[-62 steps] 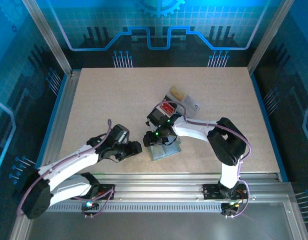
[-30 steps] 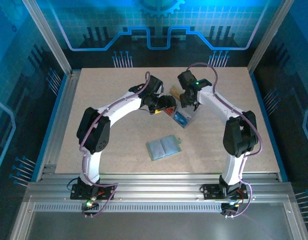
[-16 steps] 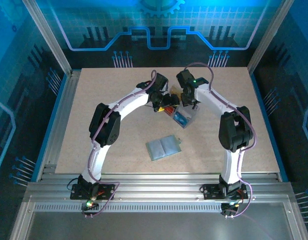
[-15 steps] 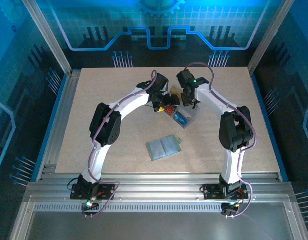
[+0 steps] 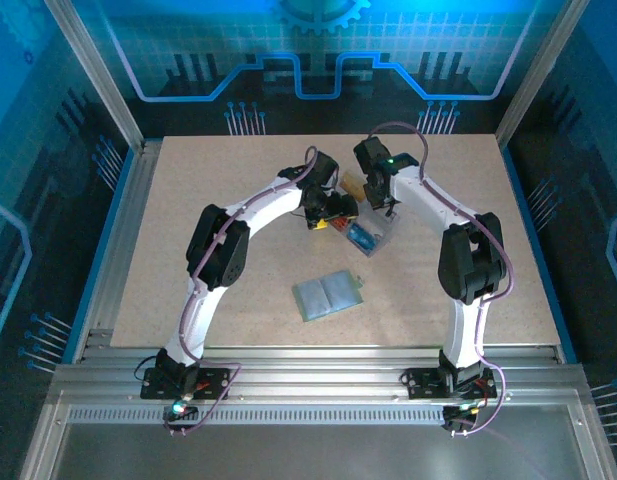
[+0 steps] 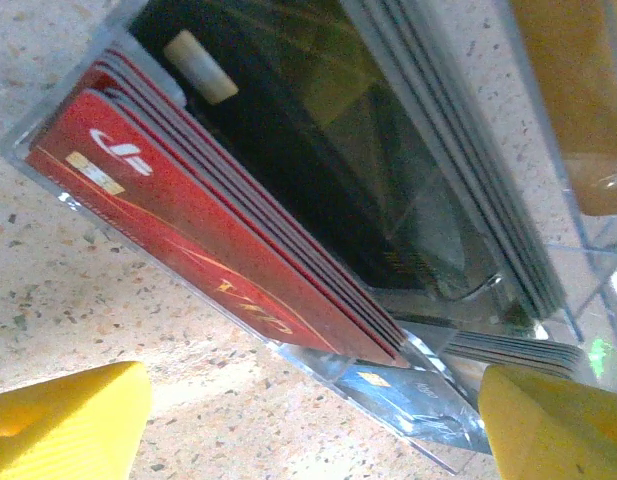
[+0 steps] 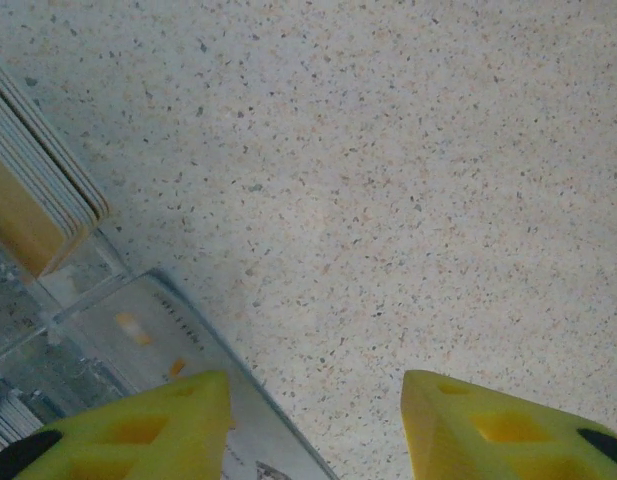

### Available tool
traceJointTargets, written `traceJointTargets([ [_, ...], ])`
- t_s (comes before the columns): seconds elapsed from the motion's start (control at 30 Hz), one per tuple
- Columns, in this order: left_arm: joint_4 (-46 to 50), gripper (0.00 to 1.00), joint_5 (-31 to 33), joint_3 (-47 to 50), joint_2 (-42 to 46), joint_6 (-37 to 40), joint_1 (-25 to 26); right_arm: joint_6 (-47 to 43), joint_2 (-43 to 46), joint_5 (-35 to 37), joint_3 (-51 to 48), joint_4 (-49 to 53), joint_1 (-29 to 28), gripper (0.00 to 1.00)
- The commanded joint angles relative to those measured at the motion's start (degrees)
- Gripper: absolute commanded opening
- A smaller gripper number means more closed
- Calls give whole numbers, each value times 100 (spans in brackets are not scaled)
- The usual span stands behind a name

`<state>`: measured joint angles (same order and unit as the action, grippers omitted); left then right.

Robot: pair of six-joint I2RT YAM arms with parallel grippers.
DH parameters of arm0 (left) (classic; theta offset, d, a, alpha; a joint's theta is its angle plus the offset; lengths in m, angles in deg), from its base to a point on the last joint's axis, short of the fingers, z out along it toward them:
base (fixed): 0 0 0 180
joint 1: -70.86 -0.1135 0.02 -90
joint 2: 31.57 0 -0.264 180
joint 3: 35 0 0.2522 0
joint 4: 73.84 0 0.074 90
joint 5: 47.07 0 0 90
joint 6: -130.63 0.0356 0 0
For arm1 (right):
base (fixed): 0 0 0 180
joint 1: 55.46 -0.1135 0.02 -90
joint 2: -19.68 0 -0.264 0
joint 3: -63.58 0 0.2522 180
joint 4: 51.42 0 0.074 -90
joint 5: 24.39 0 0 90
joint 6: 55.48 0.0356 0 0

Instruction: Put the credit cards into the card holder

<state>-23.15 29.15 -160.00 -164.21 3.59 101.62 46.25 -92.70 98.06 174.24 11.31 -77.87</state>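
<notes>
In the top view both arms reached to the far middle of the table (image 5: pixel 208 200); the left gripper (image 5: pixel 328 208) and the right gripper (image 5: pixel 374 196) hung close together over the clear tray (image 5: pixel 386 232), where the credit cards (image 5: pixel 360 235) sat; from up there I could not tell how either pair of jaws stood; the card holder (image 5: pixel 328 296) lay flat on the table nearer the arm bases, well apart from the tray, with nothing touching it.

In the left wrist view the left gripper (image 6: pixel 308 400) was spread wide with nothing between its yellow fingers (image 6: pixel 68 425); just beyond them, the red cards (image 6: pixel 218 250) stood on edge, tilted, in one compartment of the tray (image 6: pixel 28 150); the black cards (image 6: pixel 318 170) leaned behind them; a blue card (image 6: pixel 408 395) showed at the tray's near corner; the tan cards (image 6: pixel 578 100) lay at the right edge.

In the right wrist view the right gripper (image 7: pixel 313 395) was likewise parted and empty, mostly over bare table (image 7: pixel 388 150); the tray (image 7: pixel 88 290) lay at the left, with tan cards (image 7: pixel 18 225) on edge in it; a pale card (image 7: pixel 158 345) lay beside one finger.
</notes>
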Motion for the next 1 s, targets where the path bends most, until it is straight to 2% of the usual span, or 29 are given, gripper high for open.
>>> traceJointTargets([
  [0.0,140,87,20,-128,-122,130,-71,-125,27,-64,171,86,82,54],
  [0.07,131,87,7,-127,-122,121,-71,-135,-7,-161,188,91,84,62],
  [0.27,100,87,-17,-134,-131,104,-90,-193,-237,-302,300,142,105,63],
  [0.53,87,86,-7,-135,-217,53,-123,-199,-392,-191,294,174,167,60],
  [0.97,97,86,13,-113,-359,-32,-141,-230,-242,16,387,227,225,51],
])
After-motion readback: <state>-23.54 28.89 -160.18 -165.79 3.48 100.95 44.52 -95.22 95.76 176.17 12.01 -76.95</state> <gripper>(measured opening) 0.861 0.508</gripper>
